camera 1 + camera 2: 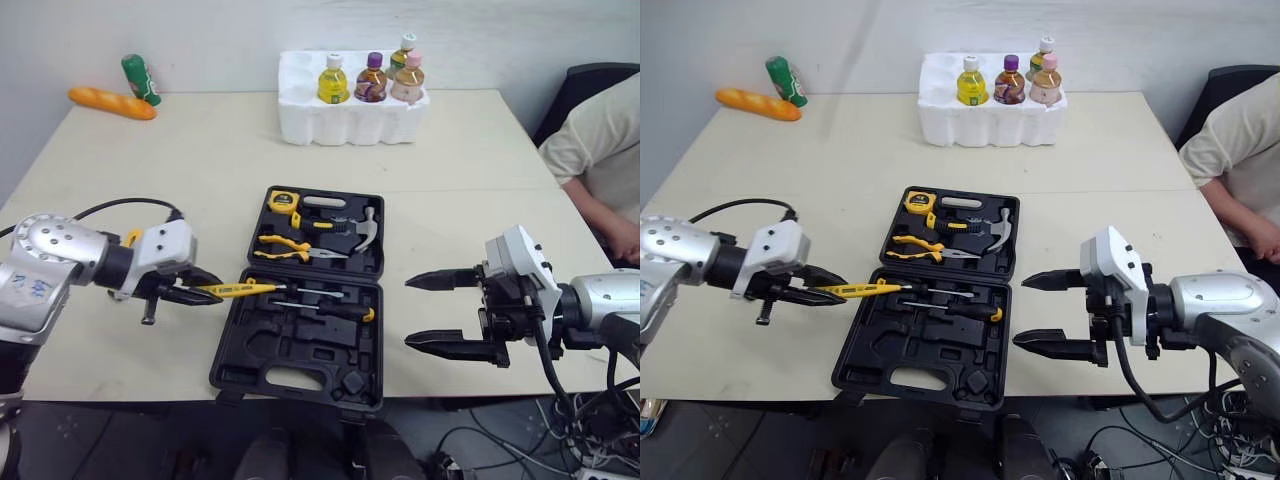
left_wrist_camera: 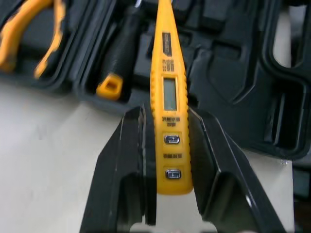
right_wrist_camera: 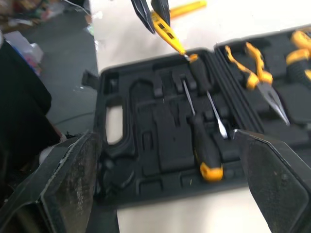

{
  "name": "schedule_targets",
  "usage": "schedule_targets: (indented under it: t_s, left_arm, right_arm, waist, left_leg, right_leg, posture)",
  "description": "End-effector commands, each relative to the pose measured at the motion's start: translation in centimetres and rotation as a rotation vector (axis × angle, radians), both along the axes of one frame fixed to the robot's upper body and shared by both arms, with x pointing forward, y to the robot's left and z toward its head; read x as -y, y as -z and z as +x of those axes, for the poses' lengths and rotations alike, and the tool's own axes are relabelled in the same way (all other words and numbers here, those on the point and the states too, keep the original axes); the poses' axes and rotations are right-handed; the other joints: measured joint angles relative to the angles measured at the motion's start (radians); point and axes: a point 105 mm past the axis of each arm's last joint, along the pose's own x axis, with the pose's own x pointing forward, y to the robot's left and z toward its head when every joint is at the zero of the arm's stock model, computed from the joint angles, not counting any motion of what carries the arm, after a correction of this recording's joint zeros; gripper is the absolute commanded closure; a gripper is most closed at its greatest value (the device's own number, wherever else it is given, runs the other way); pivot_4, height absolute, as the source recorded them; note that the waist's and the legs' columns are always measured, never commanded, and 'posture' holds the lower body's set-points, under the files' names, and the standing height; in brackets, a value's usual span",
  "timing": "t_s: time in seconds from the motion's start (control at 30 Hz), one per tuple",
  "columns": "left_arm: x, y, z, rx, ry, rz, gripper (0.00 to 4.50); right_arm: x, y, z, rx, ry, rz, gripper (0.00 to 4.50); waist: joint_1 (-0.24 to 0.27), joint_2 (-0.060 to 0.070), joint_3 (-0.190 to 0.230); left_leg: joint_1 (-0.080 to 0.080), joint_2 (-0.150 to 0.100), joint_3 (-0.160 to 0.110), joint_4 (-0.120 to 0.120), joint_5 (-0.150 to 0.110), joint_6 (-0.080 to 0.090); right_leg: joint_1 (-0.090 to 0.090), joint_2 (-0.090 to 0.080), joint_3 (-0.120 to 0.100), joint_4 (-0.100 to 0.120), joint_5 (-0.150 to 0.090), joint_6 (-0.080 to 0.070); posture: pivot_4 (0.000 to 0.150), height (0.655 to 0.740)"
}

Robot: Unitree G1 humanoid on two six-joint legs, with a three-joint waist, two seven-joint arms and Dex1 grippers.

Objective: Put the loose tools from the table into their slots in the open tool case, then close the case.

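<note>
- left fingers clamped on the butt end of a yellow voltage tester pen, one finger on each side, display and buttons facing the wrist camera
- pen held roughly level, tip pointing toward the robot's right, reaching over the left edge of the near half of the tool case; can't tell whether the tip touches anything
- right fingers spread wide, nothing between them, hovering just off the case's right side, tips pointing at it
- case is black, lying open flat in the middle of the surface, near the front edge
- near half: two screwdrivers with black handles, lying side by side; other moulded slots bare
- far half: tape measure, yellow-handled pliers, hammer
- far edge of surface: white foam tray with four bottles
- far left corner: orange loaf-shaped item, green can
- person's arm at the right edge
</note>
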Motion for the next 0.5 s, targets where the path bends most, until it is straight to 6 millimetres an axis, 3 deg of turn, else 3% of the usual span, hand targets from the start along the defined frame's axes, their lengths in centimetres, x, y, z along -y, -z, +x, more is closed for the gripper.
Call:
schedule_targets:
  t_s: [0.03,0.3,0.5]
  left_arm:
    - [1.3,-0.1,0.2,-0.018,0.085,0.033,3.96]
    - [4.0,0.6,-0.1,-0.048,0.195,0.068,3.96]
    - [4.7,0.6,0.7,-0.029,0.231,0.091,3.96]
  right_arm:
    - [-0.9,-0.3,-0.3,0.079,-0.010,0.009,0.00]
    - [-0.5,0.7,-0.3,0.073,0.042,-0.006,0.00]
    - [0.6,1.8,0.0,0.055,0.061,-0.069,0.00]
  waist:
    - [0.004,0.000,0.000]
    - [0.008,0.000,0.000]
    - [0.009,-0.001,0.000]
  left_leg:
    - [-0.001,0.000,0.000,0.000,0.000,0.000]
    - [-0.003,0.001,0.000,0.004,0.002,0.000]
    - [-0.003,0.001,0.000,0.005,0.002,0.000]
  right_leg:
    - [-0.001,0.001,0.000,0.001,0.000,0.000]
    - [-0.002,0.003,0.000,0.003,0.001,0.002]
    - [0.000,0.003,0.000,0.003,0.001,0.002]
  posture:
    - [0.150,0.7367]
    - [0.150,0.7367]
    - [0.150,0.7367]
